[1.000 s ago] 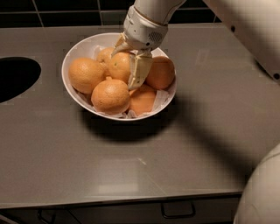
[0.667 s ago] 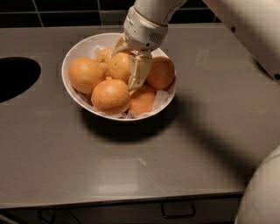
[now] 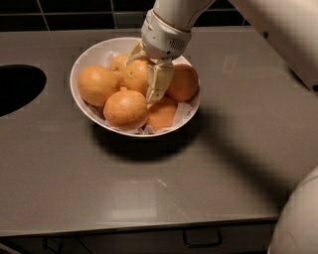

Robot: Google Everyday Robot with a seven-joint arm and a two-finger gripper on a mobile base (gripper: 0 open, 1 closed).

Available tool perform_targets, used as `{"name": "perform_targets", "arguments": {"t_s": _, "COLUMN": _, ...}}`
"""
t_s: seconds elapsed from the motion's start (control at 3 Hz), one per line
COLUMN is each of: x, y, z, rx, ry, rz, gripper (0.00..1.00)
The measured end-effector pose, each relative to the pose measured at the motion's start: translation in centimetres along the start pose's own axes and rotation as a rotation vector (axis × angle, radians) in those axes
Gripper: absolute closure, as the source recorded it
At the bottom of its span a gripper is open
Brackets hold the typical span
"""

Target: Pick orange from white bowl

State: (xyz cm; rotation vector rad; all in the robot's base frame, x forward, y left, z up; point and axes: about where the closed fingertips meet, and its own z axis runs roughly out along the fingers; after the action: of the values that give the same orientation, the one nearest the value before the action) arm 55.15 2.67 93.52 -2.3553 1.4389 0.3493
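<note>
1. You are looking down at a grey counter (image 3: pixel 149 198). The white bowl (image 3: pixel 82 59) sits on it, near the back and a bit left of the middle.
2. The bowl is full of oranges. Crinkly white paper (image 3: pixel 183 110) peeks out from under them on the right side.
3. Your gripper (image 3: pixel 143 77) is down in the bowl, reaching in from the back. Its white wrist (image 3: pixel 164 34) is just above the fruit.
4. The fingers (image 3: pixel 159 82) are open around the orange (image 3: pixel 135 74) in the middle of the pile. One finger is at its right side. The other is at its upper left and is mostly hidden.
5. That orange has a tiny green dot on it. It rests in the bowl and touches the fruit around it.
6. The left orange (image 3: pixel 97 84) is big and round. The bumpy orange (image 3: pixel 124 109) sits at the front with a little nub on top. The right orange (image 3: pixel 184 82) is just beside the front finger. The low orange (image 3: pixel 161 115) lies at the front right. The back orange (image 3: pixel 119 62) hides behind the others.
7. The arm (image 3: pixel 278 34) goes up to the top right corner. Its dark shadow lies on the counter to the right of the bowl.
8. A dark oval hole (image 3: pixel 17 89) is on the left, well apart from the bowl.
9. Black tiles (image 3: pixel 74 7) line the back. A drawer handle (image 3: pixel 201 241) shows under the front edge. A round white robot shell (image 3: pixel 298 218) fills the bottom right corner.
</note>
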Motion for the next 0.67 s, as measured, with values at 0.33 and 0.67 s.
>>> {"name": "perform_targets", "arguments": {"t_s": 0.33, "x": 0.04, "y": 0.02, "z": 0.06, "rx": -0.005, "ry": -0.007, "rz": 0.0, "gripper": 0.36}}
{"name": "perform_targets", "arguments": {"t_s": 0.67, "x": 0.04, "y": 0.02, "z": 0.06, "rx": -0.005, "ry": -0.007, "rz": 0.0, "gripper": 0.55}}
